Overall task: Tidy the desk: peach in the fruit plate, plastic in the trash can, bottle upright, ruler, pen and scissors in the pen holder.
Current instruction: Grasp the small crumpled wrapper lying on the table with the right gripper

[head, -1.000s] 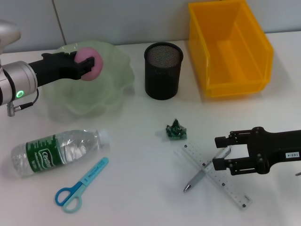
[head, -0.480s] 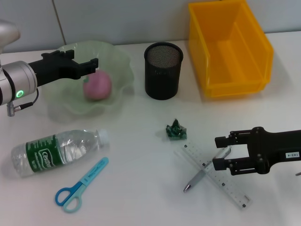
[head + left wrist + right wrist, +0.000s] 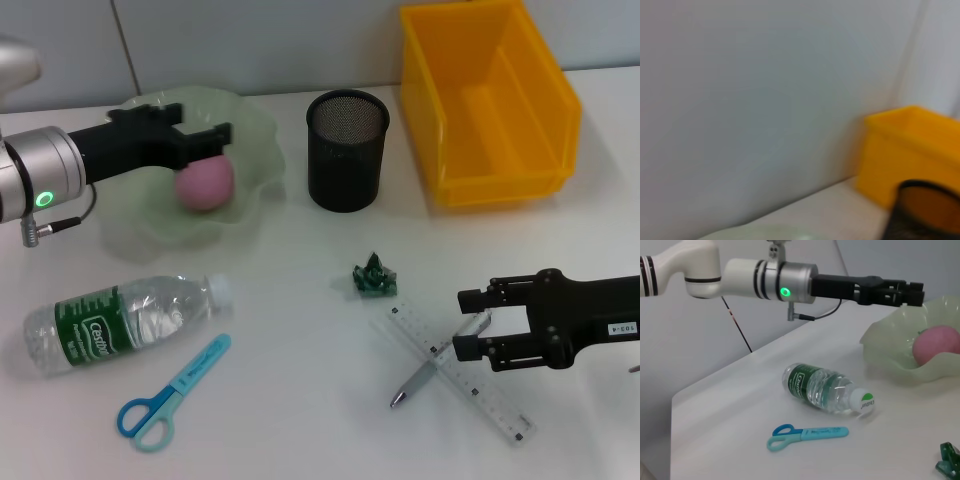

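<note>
The pink peach lies in the pale green fruit plate. Just above it my left gripper hangs open and empty. A clear bottle rests on its side near the table's left front. The blue scissors lie flat in front of it. A crumpled green plastic scrap sits mid-table. My right gripper is open over the crossed pen and ruler.
The black mesh pen holder stands upright right of the plate. A yellow bin stands at the back right, beside the holder. A wall runs behind the table.
The left gripper has opened and the peach has dropped into the plate. That gripper then shifted slightly right above it. The right arm has not moved.
</note>
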`<state>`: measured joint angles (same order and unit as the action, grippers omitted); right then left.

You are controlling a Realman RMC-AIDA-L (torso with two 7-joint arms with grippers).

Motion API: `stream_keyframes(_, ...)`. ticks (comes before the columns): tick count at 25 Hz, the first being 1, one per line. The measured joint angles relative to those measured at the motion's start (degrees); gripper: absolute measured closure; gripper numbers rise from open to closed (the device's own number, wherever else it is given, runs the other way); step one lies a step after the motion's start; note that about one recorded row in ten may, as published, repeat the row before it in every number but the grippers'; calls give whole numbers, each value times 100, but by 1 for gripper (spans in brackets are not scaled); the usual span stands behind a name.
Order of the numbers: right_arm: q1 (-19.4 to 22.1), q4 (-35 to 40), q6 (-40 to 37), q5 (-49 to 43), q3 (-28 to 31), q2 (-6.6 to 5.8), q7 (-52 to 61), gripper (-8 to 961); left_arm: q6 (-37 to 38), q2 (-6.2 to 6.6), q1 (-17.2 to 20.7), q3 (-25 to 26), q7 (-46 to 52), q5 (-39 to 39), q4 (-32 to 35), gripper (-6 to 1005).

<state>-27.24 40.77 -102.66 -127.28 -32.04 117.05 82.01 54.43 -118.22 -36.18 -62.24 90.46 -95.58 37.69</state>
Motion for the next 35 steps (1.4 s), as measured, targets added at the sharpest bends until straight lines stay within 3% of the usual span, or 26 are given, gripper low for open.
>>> stream_keyframes(2,0,1,1,0,3,-2,0,250,245,9,27,60,-11,16,57,204)
stream_keyframes(8,-24,9,1,0,36,-29,27,250,2586,123,195,292,-44,-46,345,208)
stream_keyframes(13,-86,25,1,0,40,-75,127,250,3459,32,260,150,-86,-417,330,210)
stream_keyframes(16,-118,51,0,-29,34,-82,149,250,3683,-21,328,42,-190,-514,235,212)
stream_keyframes(24,-286,253,-55,-131,30,-118,544,250,3812,-14,508,-25,-874,-521,-250,214)
stream_keyframes(28,-619,964,-214,-279,-203,-122,1619,250,3835,-7,605,-25,-1007,-521,-240,214)
stream_keyframes(30,-955,1390,-301,-478,-523,-187,2263,250,3843,-15,676,-26,-1185,-523,-262,214)
stream_keyframes(35,-1491,1502,-369,-857,-761,-307,2870,250,3841,-21,720,-26,-1281,-512,-263,213)
